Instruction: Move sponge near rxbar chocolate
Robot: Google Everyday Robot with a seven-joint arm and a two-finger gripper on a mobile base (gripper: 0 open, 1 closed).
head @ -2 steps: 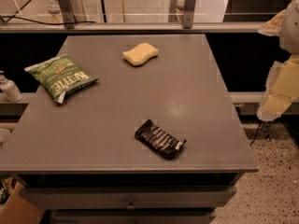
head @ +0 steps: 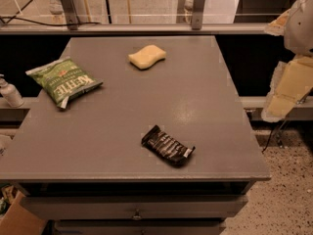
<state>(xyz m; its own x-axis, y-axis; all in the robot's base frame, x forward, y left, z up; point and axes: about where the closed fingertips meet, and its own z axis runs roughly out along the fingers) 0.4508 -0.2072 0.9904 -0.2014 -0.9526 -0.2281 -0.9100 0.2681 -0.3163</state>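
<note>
The gripper (head: 283,94) hangs beyond the side edge of the desk (head: 210,131), touching nothing. I cannot tell whether it is spread or closed. It seems held clear before reaching in. The sponge (head: 146,57) lies well apart from it, across the desk near the far edge. The chocolate bar (head: 167,146) sits nearer the gripper, by the front edge. The arm slants downward, its lower end angled toward the desk.
</note>
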